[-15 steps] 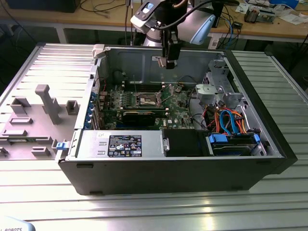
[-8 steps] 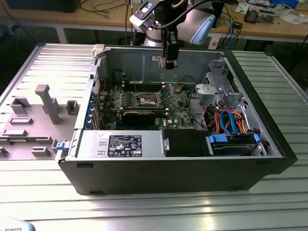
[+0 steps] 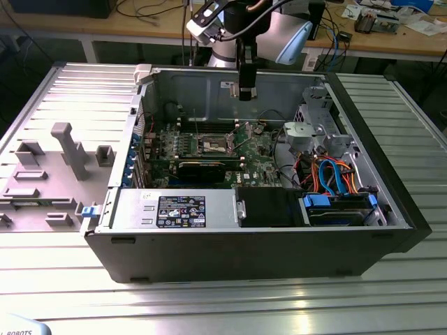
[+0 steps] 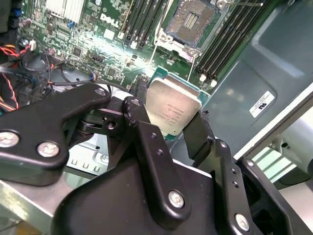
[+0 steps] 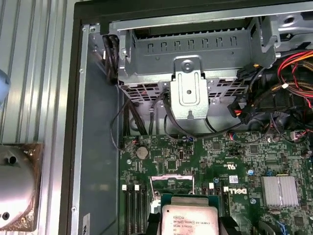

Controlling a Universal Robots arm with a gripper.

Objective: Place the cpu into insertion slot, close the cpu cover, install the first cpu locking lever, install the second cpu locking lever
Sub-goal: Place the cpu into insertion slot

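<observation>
cpu (image 4: pixel 172 108): dull silver-grey metal top, smooth, green edging. jaws: matt black, bright screw heads. circuit board (image 5: pixel 215 156): glossy green. computer case (image 3: pixel 244 244): matt black outside, bare grey sheet metal inside. counter (image 3: pixel 209 300): ribbed metal, soft sheen.

Robotics lab: an opened desktop computer (image 3: pixel 244 255) sits on a ribbed metal bench (image 3: pixel 209 307), cable-strewn wooden benches (image 3: pixel 412 45) behind.

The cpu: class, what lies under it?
In the second wrist view the cpu, held by the gripper, hangs over the green circuit board; the open insertion slot shows past its edge. The board directly beneath is hidden.
</observation>
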